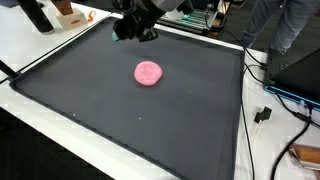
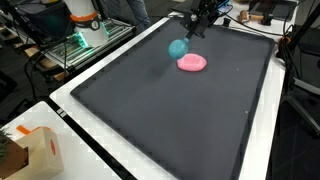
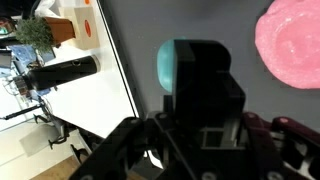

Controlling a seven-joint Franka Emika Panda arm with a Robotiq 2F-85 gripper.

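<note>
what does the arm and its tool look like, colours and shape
The tool is matte black and blocky. In the wrist view it has angular black linkage bars at its base, with a dark reddish part beside them. In both exterior views it shows as a compact black cluster. The arm link above it looks pale grey-white and is mostly cut off by the frame. No markings or cables can be made out.

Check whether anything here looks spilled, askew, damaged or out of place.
Nothing stands out. The pink disc lies flat on the black mat, a teal round object is held up in the claw above the mat, and no spill or damage shows.
</note>
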